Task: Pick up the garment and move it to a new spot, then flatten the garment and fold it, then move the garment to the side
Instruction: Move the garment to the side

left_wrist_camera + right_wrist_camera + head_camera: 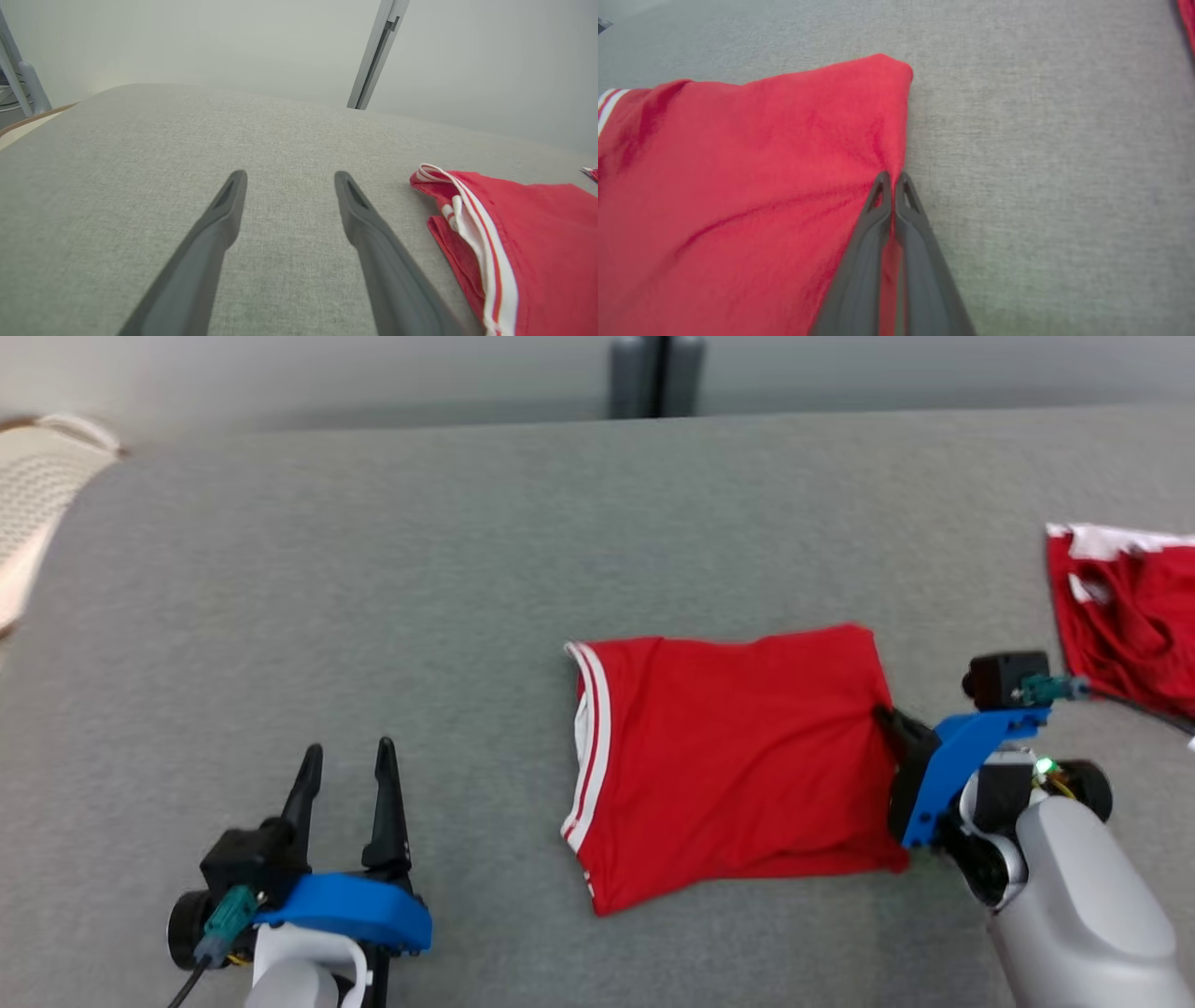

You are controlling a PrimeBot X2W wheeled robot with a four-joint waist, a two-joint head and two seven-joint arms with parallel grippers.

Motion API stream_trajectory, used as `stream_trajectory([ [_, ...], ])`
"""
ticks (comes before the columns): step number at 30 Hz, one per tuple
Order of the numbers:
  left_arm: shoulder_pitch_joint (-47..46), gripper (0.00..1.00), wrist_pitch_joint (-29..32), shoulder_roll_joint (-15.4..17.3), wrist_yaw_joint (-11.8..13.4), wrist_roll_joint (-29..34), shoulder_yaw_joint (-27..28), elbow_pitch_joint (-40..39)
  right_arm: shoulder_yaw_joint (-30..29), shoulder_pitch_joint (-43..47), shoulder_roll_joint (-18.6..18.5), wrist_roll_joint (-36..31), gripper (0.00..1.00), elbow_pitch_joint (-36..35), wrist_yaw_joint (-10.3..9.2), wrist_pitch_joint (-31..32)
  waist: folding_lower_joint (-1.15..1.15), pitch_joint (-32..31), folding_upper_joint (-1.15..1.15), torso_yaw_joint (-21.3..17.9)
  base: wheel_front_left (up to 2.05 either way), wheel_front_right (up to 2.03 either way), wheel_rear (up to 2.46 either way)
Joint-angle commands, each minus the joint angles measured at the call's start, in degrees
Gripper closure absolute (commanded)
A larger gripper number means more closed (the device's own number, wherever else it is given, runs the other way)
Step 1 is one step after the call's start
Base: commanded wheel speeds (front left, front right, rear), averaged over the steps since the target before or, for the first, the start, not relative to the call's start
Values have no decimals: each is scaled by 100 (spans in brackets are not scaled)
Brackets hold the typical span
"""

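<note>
garment: red garment [738,761], looks folded into a rough rectangle, lying flat a bit right of the middle of the grey padded surface [373,569]
long axis: runs left to right in the head view, so its two short ends each face a gripper
striped band: the white-striped hem [588,747] is the left end, pointing at the idle arm; the plain red folded edge is the right end
right gripper: right gripper [892,179] comes in from the right with its fingers pressed together on that plain right edge, cloth puckering into the tips, so it's pinching the garment itself and not just touching it
left gripper: left gripper [348,751] sits well apart to the left and nearer the robot, fingers spread wide over bare grey, nothing between them
who's nearer: right arm by a mile, it's on the cloth; the left would have to cross open surface to reach the striped end
other stuff: a second red piece [1130,616] lies crumpled at the far right, well apart from the folded one
my read: with the fold seemingly done, this looks like the move-to-the-side step, and a pull from the right end goes straight along the long axis
worry: it's a single pinch point, so the layers could bunch or the far striped end could swing while it slides
</note>
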Motion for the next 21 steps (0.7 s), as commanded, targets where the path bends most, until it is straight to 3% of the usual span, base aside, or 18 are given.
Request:
stream_trajectory([
  [1,-115,0,-27,28,-14,25,15,-82,71,-162,-188,74,100,-69,-4,-104,-1,10,-1,-318,0,0,0],
  [12,-409,0,179,245,22,146,-53,-489,102,-358,-741,297,100,-546,-1,-315,-1,377,-1,-1718,0,0,0],
  [21,-461,0,355,349,44,201,-156,-672,67,-403,-664,356,100,-647,-1,-460,-1,448,-1,-2016,0,0,0],
])
